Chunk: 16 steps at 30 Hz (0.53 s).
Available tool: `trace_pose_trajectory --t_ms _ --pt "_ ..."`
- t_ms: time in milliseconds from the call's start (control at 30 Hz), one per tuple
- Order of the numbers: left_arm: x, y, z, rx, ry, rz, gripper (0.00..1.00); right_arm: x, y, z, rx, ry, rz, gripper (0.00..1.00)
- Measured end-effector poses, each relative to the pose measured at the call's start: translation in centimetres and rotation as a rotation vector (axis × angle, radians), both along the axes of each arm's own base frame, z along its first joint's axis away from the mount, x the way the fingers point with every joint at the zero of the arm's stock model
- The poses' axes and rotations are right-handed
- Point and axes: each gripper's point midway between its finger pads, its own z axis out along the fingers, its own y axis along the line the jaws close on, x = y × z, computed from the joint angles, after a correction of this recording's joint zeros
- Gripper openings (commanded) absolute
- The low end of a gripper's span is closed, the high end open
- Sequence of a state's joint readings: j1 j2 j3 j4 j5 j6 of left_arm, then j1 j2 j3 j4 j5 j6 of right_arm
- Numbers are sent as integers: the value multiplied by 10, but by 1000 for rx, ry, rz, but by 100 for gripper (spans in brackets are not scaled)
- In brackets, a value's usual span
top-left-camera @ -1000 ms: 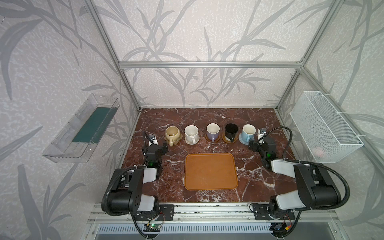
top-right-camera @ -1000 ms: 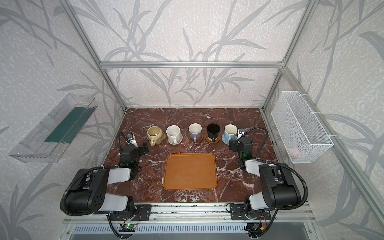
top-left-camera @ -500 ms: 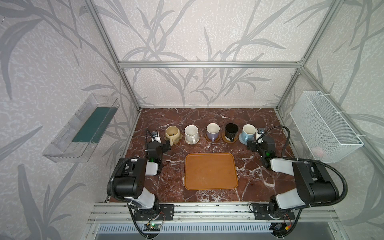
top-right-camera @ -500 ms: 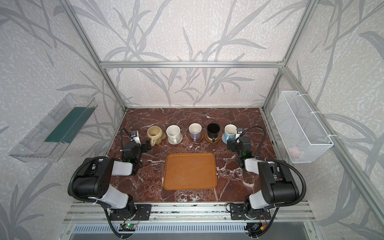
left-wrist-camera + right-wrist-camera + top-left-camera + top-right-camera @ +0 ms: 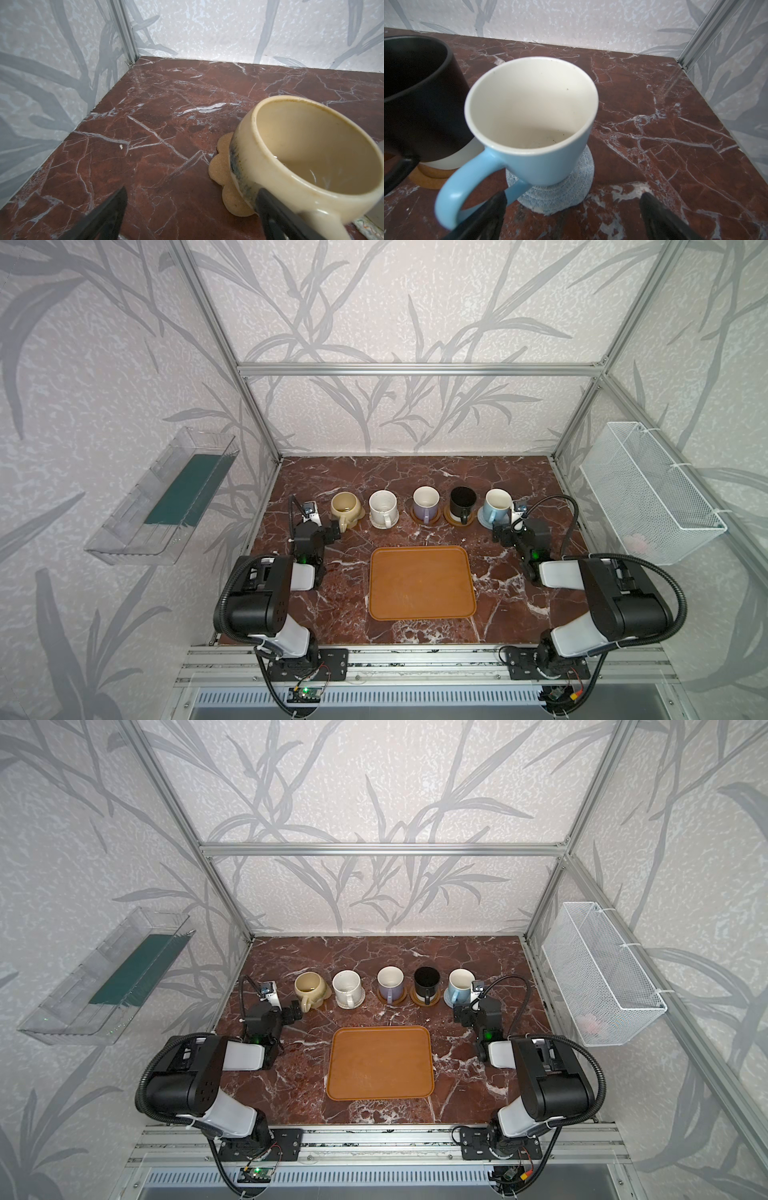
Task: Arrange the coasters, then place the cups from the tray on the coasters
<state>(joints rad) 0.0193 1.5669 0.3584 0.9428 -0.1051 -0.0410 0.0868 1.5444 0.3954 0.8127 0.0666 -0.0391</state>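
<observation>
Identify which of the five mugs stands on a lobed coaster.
The squat beige mug, leftmost in both top views. Its cork coaster is lobed; the white mug, lavender mug, black mug and light blue mug stand on round ones.

Tabletop (image 5: 415, 472): red-brown marble with white veins.
Left wall: clear plastic bin (image 5: 137, 526), mounted tilted, with a dark green sheet (image 5: 187, 489) inside.
Right wall: white wire-mesh basket (image 5: 648, 493), with something pale pink (image 5: 638, 545) at its bottom.
Enclosure: aluminium frame (image 5: 415, 369) and grey leaf-patterned wallpaper (image 5: 374, 302).
</observation>
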Motion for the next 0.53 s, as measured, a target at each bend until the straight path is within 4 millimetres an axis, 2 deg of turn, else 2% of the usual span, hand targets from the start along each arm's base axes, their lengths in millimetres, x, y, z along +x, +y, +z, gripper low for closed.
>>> trace_pose_trajectory --t_ms 533 --pt "0 1 -1 -2 5 -1 99 1 0 1 -3 -6 2 99"
